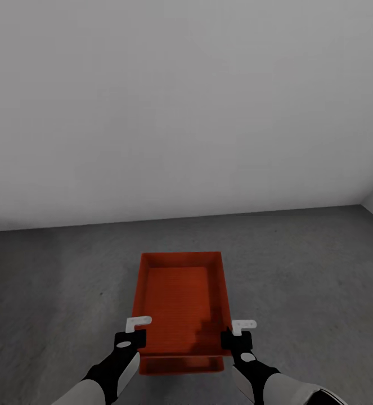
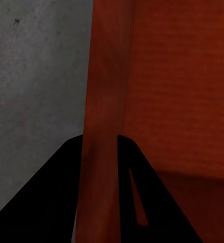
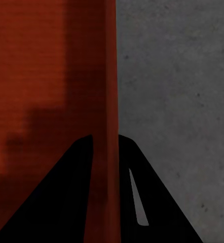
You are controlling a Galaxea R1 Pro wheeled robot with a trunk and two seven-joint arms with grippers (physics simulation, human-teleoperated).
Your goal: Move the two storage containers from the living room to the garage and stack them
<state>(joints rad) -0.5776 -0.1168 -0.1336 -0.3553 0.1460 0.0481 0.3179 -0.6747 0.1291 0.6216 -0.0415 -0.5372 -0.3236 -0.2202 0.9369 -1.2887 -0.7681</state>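
Two orange-red storage containers, an upper container (image 1: 180, 301) above a lower container (image 1: 180, 365), and two arms.

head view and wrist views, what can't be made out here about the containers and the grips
- Head view: lower container mostly hidden beneath the upper container; whether they touch is unclear.
- Left wrist view: left end effector fingers straddle the wall; contact unclear.
- Right wrist view: right end effector, likewise.
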